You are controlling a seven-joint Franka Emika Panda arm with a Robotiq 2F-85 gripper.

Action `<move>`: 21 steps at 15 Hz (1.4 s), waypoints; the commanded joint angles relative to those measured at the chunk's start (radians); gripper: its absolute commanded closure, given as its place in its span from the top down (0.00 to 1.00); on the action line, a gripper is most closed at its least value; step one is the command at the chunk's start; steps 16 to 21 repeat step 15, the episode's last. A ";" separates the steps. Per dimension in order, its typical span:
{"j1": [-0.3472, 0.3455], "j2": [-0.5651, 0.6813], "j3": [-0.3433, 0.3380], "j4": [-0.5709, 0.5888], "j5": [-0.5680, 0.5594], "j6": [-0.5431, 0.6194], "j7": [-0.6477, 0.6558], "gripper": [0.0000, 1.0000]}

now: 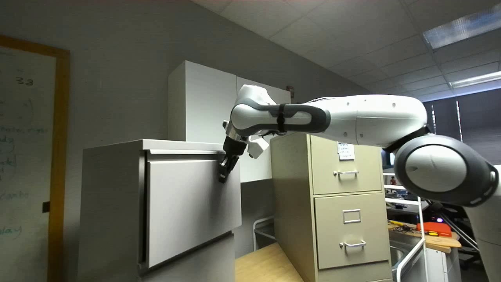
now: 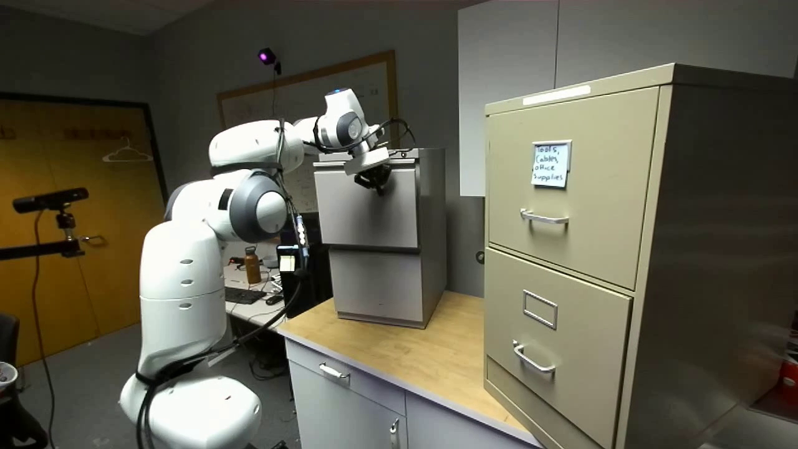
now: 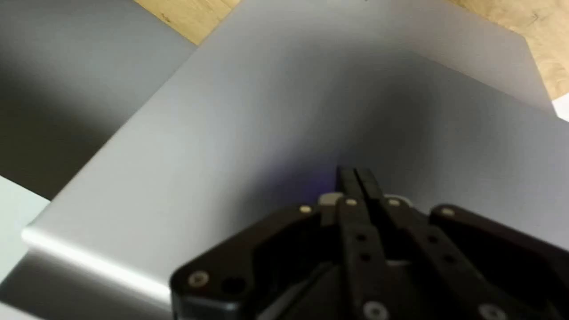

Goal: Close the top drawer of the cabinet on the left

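The white-grey cabinet (image 1: 109,203) stands on a wooden counter; it also shows in an exterior view (image 2: 434,237). Its top drawer (image 1: 184,211) has a plain flat front, seen in both exterior views (image 2: 349,218) and filling much of the wrist view (image 3: 178,155). A narrow dark gap runs along the side edge between drawer front and cabinet body; the interior is hidden. My gripper (image 1: 223,178) points down at the upper part of the drawer front, also in view here (image 2: 378,187). Its fingers (image 3: 357,171) are together with nothing between them. The tips touch or nearly touch the panel; I cannot tell which.
A beige filing cabinet (image 2: 570,206) with handled drawers stands beside the cabinet on the wooden counter (image 2: 374,343). A white wall cupboard (image 1: 211,102) hangs behind. A lower drawer (image 2: 377,284) sits under the top one. A whiteboard (image 1: 27,156) is on the wall.
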 commanded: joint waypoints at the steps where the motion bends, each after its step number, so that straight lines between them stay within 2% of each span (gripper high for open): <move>1: -0.045 0.163 0.021 0.236 0.026 -0.086 -0.056 0.06; 12: -0.080 0.447 0.008 0.674 0.038 -0.290 -0.094 0.06; 15: -0.087 0.467 0.014 0.712 0.023 -0.329 -0.096 0.05; 21: -0.087 0.467 0.014 0.712 0.023 -0.329 -0.096 0.05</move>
